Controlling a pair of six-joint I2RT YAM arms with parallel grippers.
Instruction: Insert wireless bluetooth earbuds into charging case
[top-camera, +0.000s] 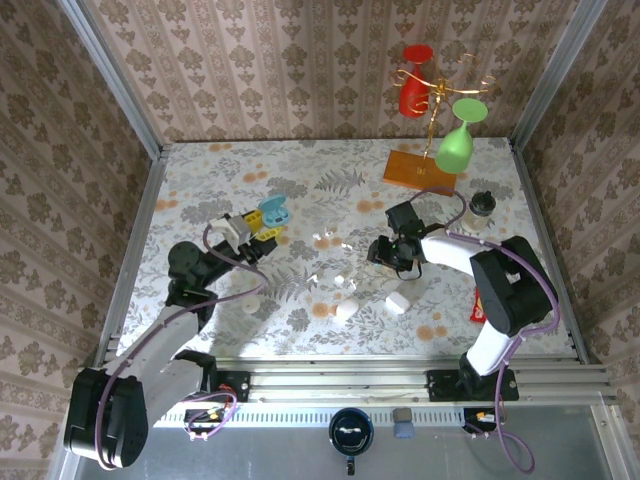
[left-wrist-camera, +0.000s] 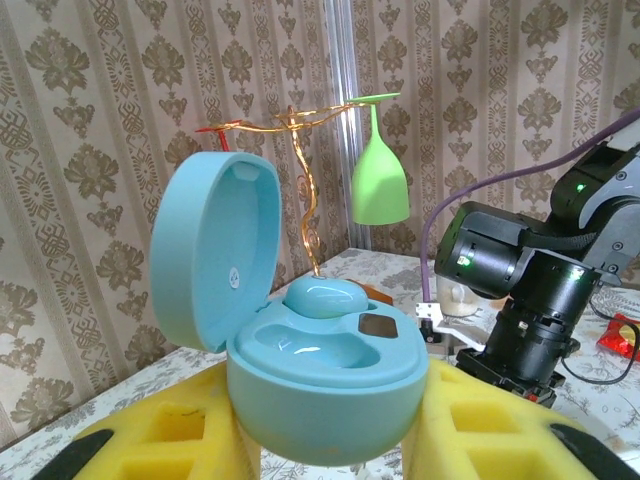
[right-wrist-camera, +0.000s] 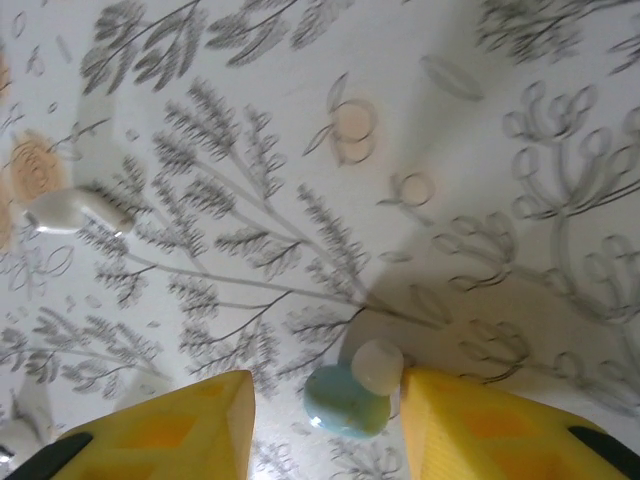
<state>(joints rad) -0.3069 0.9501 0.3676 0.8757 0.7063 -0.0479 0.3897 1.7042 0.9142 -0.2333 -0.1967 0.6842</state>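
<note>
Now: left tool (left-wrist-camera: 330, 440) clamps one open blue case (left-wrist-camera: 215, 250), one earbud (left-wrist-camera: 325, 296) seated inside; right tool (right-wrist-camera: 325, 400), jaws apart, straddles one loose earbud (right-wrist-camera: 345, 408) on the counter (right-wrist-camera: 250, 150).

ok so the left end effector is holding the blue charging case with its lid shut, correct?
Not quite. The left end effector does hold the blue charging case, but its lid is open, not shut. The left wrist view shows it swung up and the earbud wells exposed.
</note>
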